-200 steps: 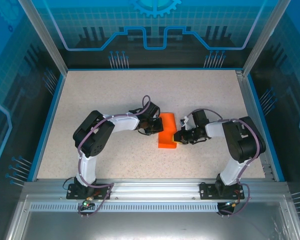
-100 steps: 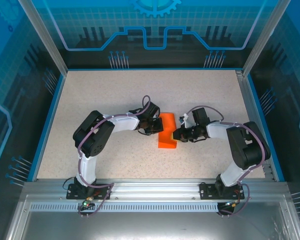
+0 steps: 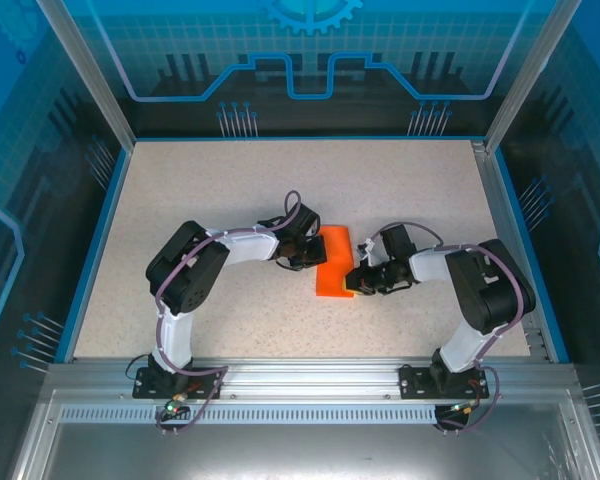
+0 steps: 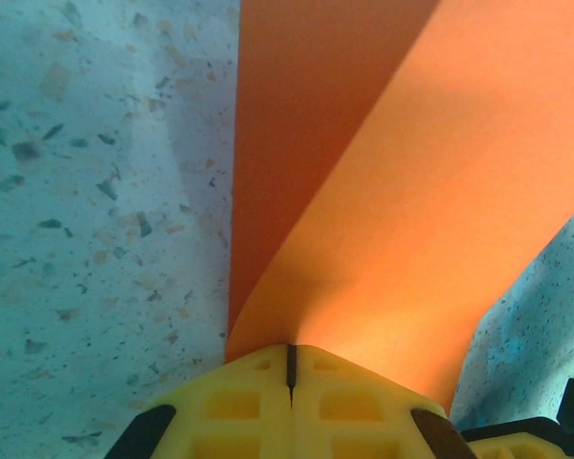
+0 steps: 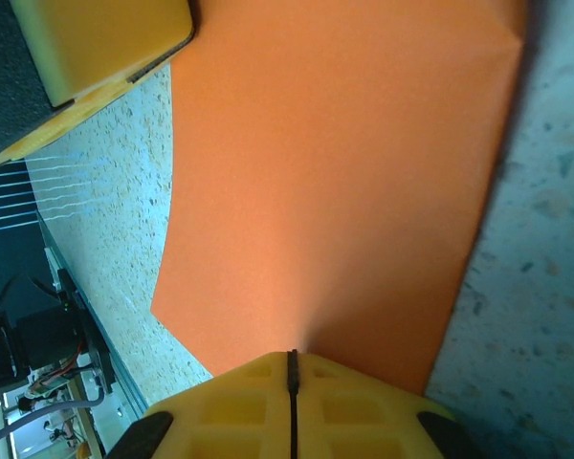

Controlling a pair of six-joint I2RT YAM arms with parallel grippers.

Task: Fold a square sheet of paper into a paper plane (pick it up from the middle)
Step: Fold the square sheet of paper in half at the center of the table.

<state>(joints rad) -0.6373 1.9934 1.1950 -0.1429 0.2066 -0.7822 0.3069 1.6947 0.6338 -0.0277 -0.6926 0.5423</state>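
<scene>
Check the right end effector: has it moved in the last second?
Yes: right end effector slid slightly toward the near rail, shut on the orange paper.

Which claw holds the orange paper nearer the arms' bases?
The right gripper: it pinches the orange paper at its near right edge; the left gripper grips farther back.

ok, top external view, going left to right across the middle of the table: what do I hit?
left arm's elbow → left claw → orange paper sheet → right claw → right arm's elbow
</scene>
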